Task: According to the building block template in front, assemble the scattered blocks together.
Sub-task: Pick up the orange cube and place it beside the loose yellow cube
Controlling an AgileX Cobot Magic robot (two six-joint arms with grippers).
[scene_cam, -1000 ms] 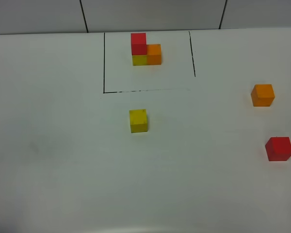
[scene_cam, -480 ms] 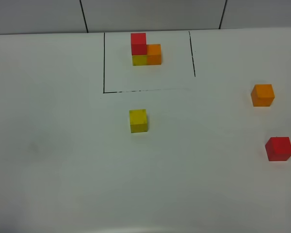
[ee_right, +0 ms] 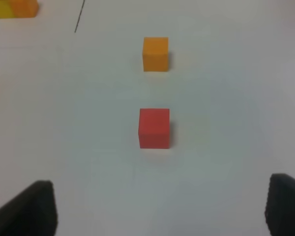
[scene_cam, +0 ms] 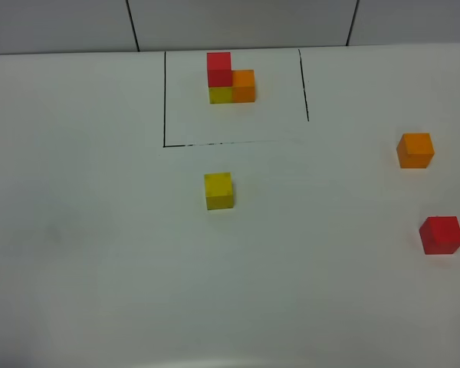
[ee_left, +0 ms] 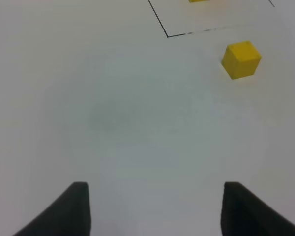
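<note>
The desk (scene_cam: pixel 100 268) carries all parts. The left gripper (ee_left: pixel 156 199) is partly closed and the right gripper (ee_right: pixel 162 196) is open, both empty. The building block template (scene_cam: pixel 230 78) sits at the far side, inside a drawn black frame (scene_cam: pixel 165 100). The red block (ee_right: pixel 154 128) lies square-on, directly ahead of the right gripper, with the orange block (ee_right: pixel 155 54) beyond it. The right arm is nearer both. The yellow block (ee_left: pixel 241 59), turned corner-on, lies ahead of the left gripper, offset toward the right arm's side.

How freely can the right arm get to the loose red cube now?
Probably yes: the red cube lies straight ahead of the open right gripper, and nothing stands between them; the orange cube sits beyond it.
</note>
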